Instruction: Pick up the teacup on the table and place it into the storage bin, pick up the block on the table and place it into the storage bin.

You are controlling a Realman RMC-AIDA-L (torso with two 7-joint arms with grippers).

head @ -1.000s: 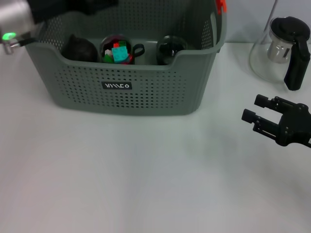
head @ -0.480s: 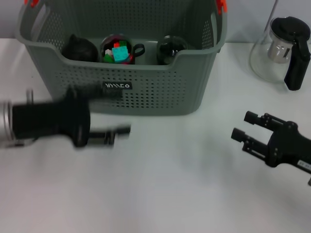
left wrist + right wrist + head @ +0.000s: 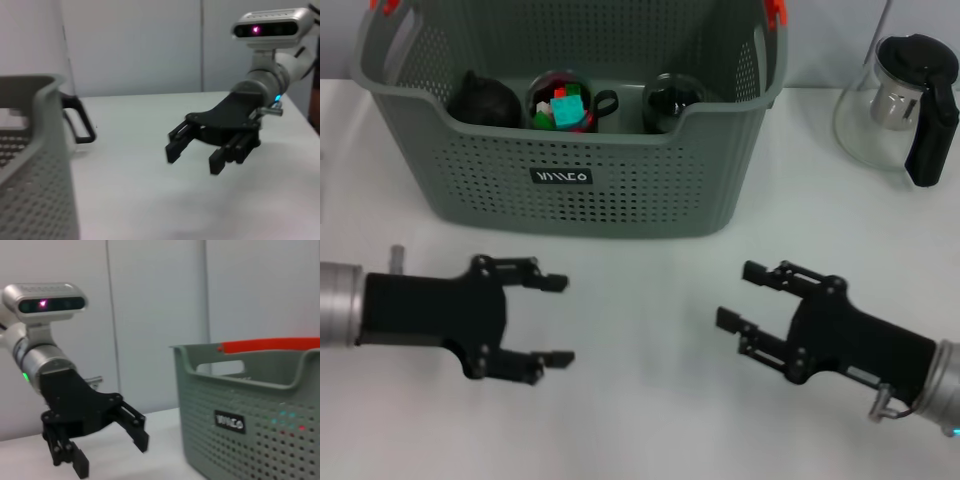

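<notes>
Head view showed that the left gripper (image 3: 552,320) had come away from the storage bin (image 3: 620,190) and now hung low over the table (image 3: 640,420), jaws wide open and empty; the right gripper (image 3: 748,300) had moved inward, also open and empty. The teacup (image 3: 560,100), with colourful blocks (image 3: 564,106) inside, sat in the grey-green perforated bin, so the task seemed finished.
</notes>
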